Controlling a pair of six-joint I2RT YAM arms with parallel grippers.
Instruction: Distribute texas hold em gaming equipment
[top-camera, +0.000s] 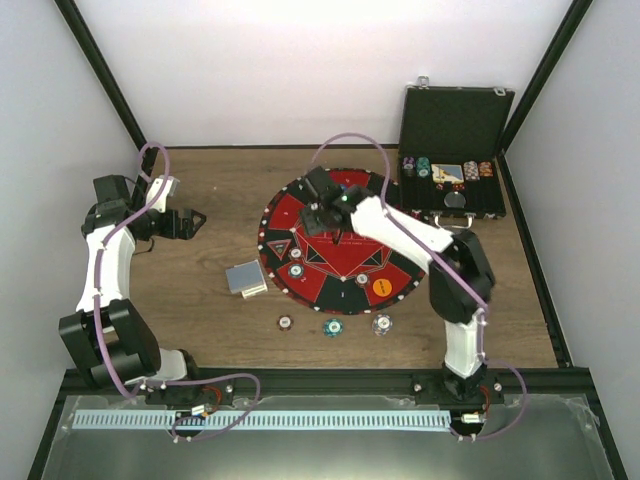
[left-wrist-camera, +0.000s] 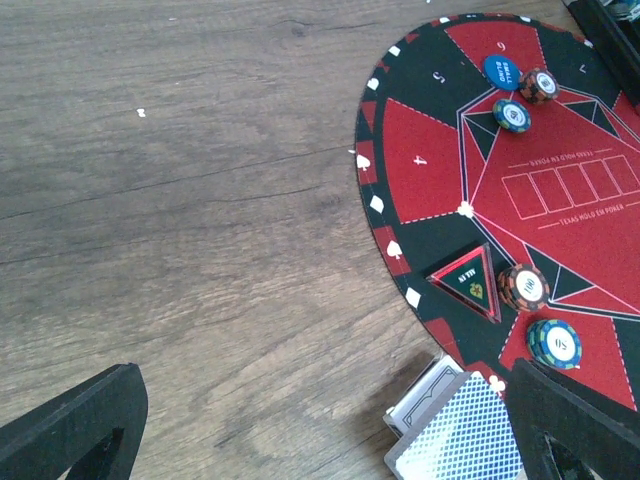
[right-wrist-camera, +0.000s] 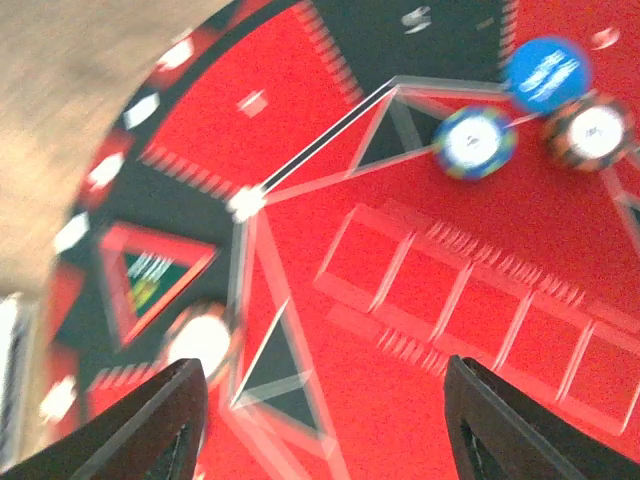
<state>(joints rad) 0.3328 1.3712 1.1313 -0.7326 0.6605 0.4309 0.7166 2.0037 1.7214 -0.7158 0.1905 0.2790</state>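
Observation:
The round red-and-black mat (top-camera: 345, 262) lies mid-table. My right gripper (top-camera: 327, 222) hovers over its far half, open, with only red felt between the fingers (right-wrist-camera: 325, 430); that view is blurred. Ahead of it lie a blue button (right-wrist-camera: 546, 70) and two chips (right-wrist-camera: 475, 141). My left gripper (top-camera: 196, 221) is open and empty over bare wood (left-wrist-camera: 320, 455), left of the mat. A deck of blue-backed cards (left-wrist-camera: 460, 430) lies by its right finger at the mat's edge (top-camera: 246, 278). The red-and-green triangular marker (left-wrist-camera: 467, 281) and two chips (left-wrist-camera: 523, 287) rest on the mat. An orange button (top-camera: 382, 287) sits near the front rim.
Three chips (top-camera: 332, 327) lie in a row on the wood in front of the mat. An open black case (top-camera: 455, 150) with chips and cards stands at the back right. Dark frame posts run along both sides of the table.

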